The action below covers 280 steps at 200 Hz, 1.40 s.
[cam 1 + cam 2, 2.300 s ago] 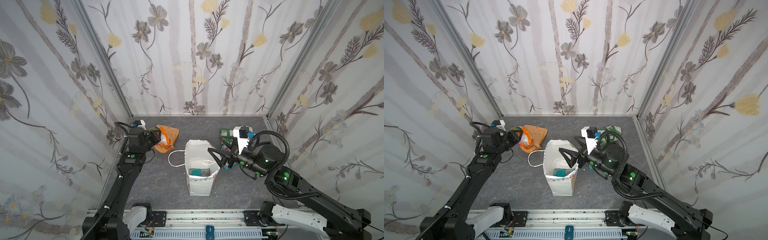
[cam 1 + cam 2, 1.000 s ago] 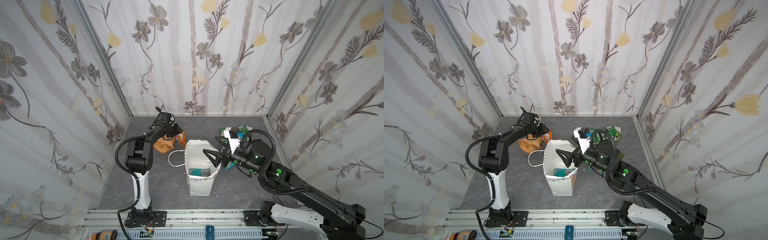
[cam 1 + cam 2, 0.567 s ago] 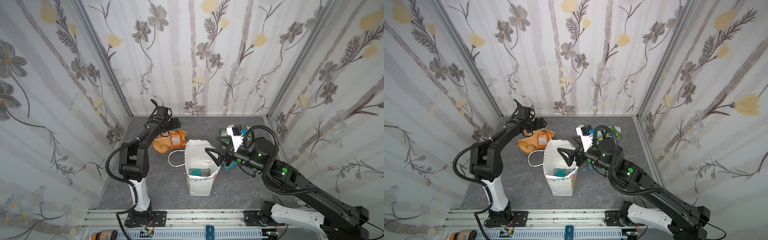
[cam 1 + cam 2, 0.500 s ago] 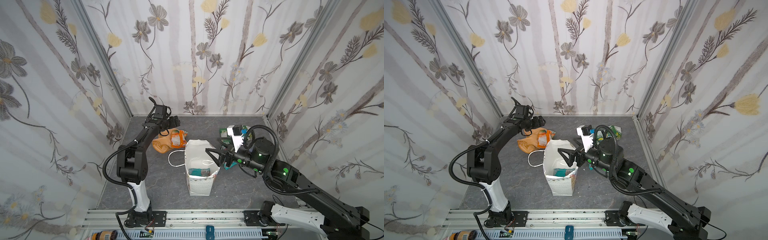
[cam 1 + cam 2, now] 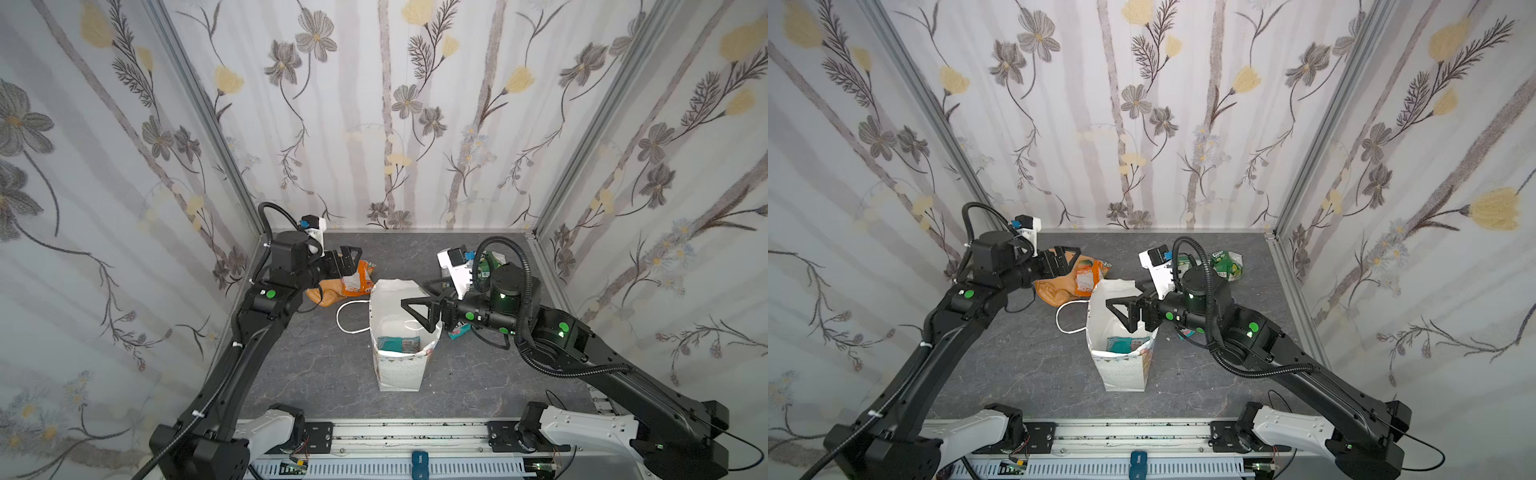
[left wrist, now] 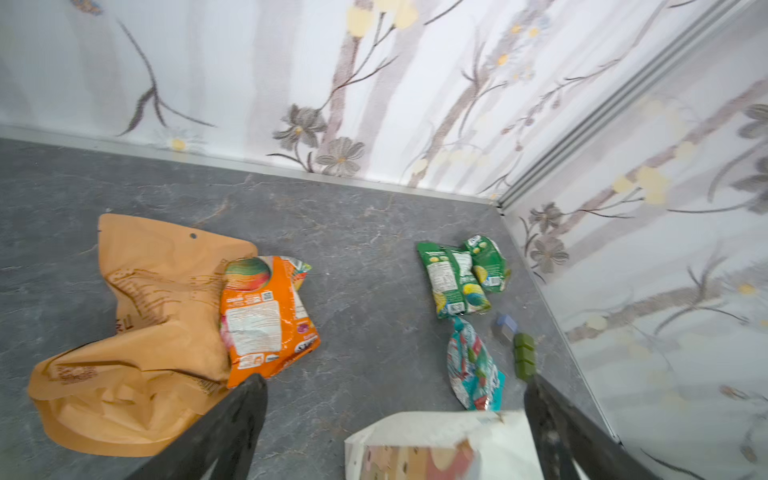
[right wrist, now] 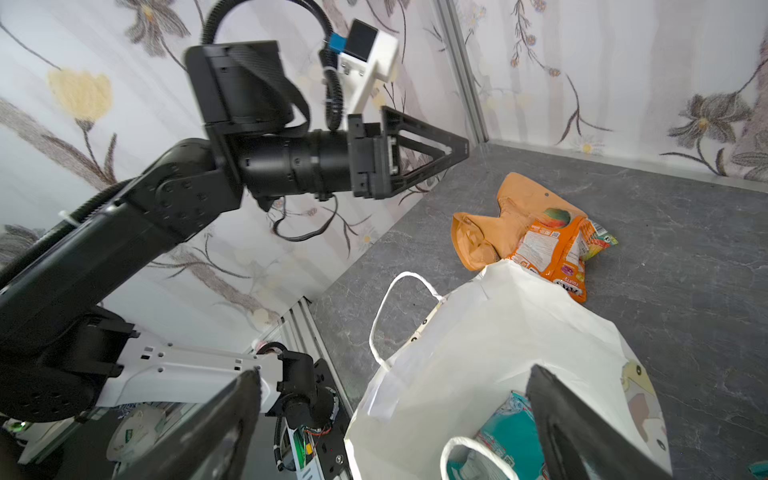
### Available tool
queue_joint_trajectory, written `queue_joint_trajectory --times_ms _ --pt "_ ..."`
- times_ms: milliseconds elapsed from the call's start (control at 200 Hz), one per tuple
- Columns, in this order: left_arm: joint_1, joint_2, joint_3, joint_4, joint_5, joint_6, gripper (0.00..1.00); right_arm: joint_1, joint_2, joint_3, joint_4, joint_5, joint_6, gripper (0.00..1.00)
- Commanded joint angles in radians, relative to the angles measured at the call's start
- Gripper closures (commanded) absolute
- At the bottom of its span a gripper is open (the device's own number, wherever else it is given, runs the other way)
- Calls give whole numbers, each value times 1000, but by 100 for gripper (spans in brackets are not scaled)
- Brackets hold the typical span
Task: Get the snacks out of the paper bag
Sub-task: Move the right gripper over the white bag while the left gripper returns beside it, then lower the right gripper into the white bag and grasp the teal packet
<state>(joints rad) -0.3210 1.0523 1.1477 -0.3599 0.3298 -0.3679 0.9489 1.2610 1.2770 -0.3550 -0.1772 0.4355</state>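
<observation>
Nearest the front rail, the paper bag (image 5: 397, 370) is seen standing upright on the grey table (image 5: 324, 374) with its mouth open. One cord handle (image 5: 345, 320) is draped onto the table at its left. One teal packet (image 5: 392, 344) is noted lying inside, at the bottom. The right gripper (image 5: 415, 295) is held over the bag's mouth from the right, its fingers spread wide apart with nothing between them. A second teal packet (image 6: 471, 365) is recorded on the table just beside the bag's right side, with small olive cubes (image 6: 523, 357) next to it. Behind the bag to the left, the tan pouch (image 6: 145, 311) lies crumpled, and the orange-white packet (image 6: 262, 316) is laid overlapping its edge. The left gripper (image 5: 351, 257) is held raised off the table near these two, its fingers wide apart and empty. Farthest back, near the right corner, two green packets (image 6: 451, 278) are found side by side, touching.
</observation>
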Motion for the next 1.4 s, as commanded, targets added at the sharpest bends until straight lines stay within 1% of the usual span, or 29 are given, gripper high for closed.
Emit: queue_joint_trajectory --times_ms 0,120,210,325,395,540,659,789,854,959,1104,1264,1394 --pt "-75 -110 -66 39 22 -31 1 -3 74 65 -92 -20 -32 0" --pt "-182 -212 -70 -41 -33 -9 1 -10 174 159 -170 -25 -60 1" --pt "-235 -251 -51 -103 -46 24 0 -22 276 256 -260 -31 -87 2" --pt "-255 -264 -15 -180 -74 75 0 -34 407 350 -358 -7 -123 4" --pt "-258 -267 -14 -190 -96 74 0 -38 463 382 -401 5 -124 5" --pt "-261 -279 17 -252 -146 62 0 -36 579 471 -523 -11 -131 6" --pt "-261 -299 67 -304 -186 110 0 -27 610 469 -578 39 -124 6" --pt "-262 -263 159 -380 -171 182 0 -22 614 444 -583 48 -128 5" --pt "-261 -260 171 -396 -170 195 0 -21 622 435 -578 47 -137 5" --pt "-261 -279 155 -395 -184 188 0 -16 651 421 -569 51 -156 5" --pt "-261 -274 183 -428 -205 167 0 -12 677 403 -587 51 -174 4" --pt "-260 -266 183 -433 -171 159 0 0 640 276 -532 72 -172 4" --pt "-261 -245 200 -452 -166 149 0 20 620 219 -501 97 -169 3"
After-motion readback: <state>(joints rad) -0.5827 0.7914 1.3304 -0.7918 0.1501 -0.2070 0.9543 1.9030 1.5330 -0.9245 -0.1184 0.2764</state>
